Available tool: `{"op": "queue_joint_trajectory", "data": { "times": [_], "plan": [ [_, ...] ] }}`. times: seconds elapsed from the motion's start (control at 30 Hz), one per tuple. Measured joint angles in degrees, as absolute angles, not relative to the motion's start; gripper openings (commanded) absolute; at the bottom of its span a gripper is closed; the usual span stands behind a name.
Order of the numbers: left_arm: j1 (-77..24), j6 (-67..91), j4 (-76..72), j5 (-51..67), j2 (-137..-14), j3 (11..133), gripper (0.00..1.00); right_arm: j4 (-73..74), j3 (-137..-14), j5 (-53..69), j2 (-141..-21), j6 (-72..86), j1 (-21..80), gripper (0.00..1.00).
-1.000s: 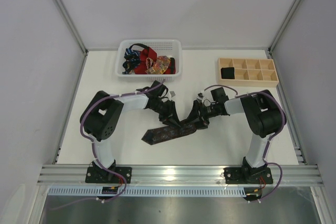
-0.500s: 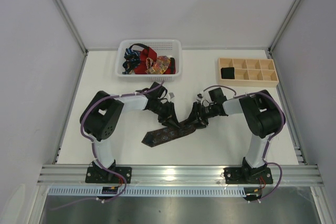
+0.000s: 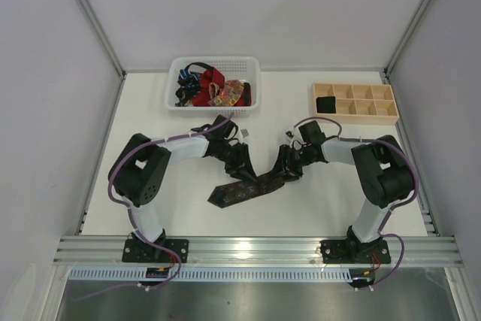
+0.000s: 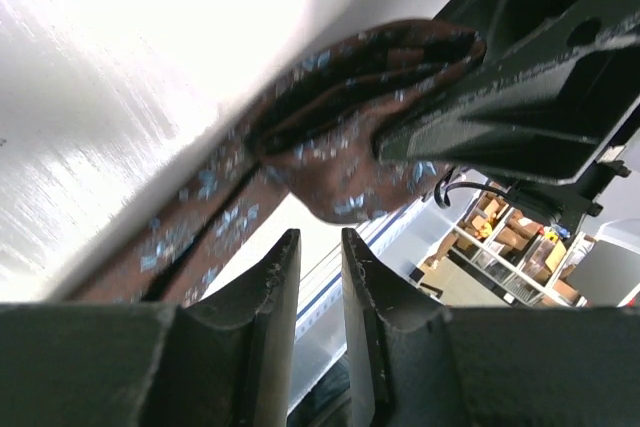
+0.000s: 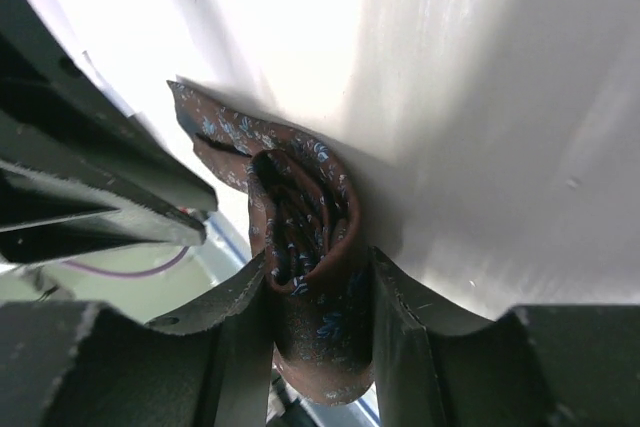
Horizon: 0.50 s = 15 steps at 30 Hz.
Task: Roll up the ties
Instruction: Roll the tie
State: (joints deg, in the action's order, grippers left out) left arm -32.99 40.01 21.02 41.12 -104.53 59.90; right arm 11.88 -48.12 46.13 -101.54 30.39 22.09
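A dark brown patterned tie [image 3: 239,192] lies aslant on the white table, its wide end at the lower left. Its right end is rolled up. My right gripper [image 3: 281,176] is shut on that roll; the right wrist view shows the roll [image 5: 305,222] squeezed between the fingers of the gripper [image 5: 318,282]. My left gripper [image 3: 245,171] hovers over the tie's middle, just left of the roll. In the left wrist view its jaws [image 4: 315,247] stand a narrow gap apart with nothing between them, the roll [image 4: 345,142] just beyond their tips.
A white mesh basket [image 3: 174,101] at the back holds red [image 3: 207,88], orange-patterned [image 3: 228,95] and blue [image 3: 183,80] ties. A pale wooden tray [image 3: 355,119] at the back right has a dark roll [image 3: 326,103] in one compartment.
Both arms have shifted a little; the right gripper with the roll and the tie's wide end have crept slightly to the right. The right gripper has closed on the roll; the left gripper's opening is unchanged.
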Motion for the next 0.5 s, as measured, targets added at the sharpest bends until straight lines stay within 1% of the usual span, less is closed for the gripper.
{"op": "queue_joint_trajectory", "data": {
  "times": [0.03, 0.07, 0.17, 0.27, 0.5],
  "plan": [
    [-32.91, 39.94, 21.02, 41.12, -104.18, 59.83, 0.29, 12.8, -48.56, 45.12, -101.1, 29.98, 22.06, 0.42],
    [-32.77, 39.9, 20.99, 41.15, -103.9, 59.7, 0.29, 13.43, -48.9, 44.36, -100.86, 29.78, 22.06, 0.53],
    [-32.38, 39.86, 20.93, 41.19, -103.68, 59.29, 0.29, 14.13, -49.3, 43.11, -100.79, 29.5, 22.06, 0.71],
    [-32.34, 39.94, 20.8, 41.82, -103.68, 58.5, 0.3, 14.35, -49.54, 44.29, -100.77, 29.54, 22.06, 0.76],
    [-33.76, 40.53, 19.7, 43.68, -103.74, 58.46, 0.29, 13.61, -48.73, 47.03, -100.68, 28.05, 20.47, 0.79]
  ]
}}
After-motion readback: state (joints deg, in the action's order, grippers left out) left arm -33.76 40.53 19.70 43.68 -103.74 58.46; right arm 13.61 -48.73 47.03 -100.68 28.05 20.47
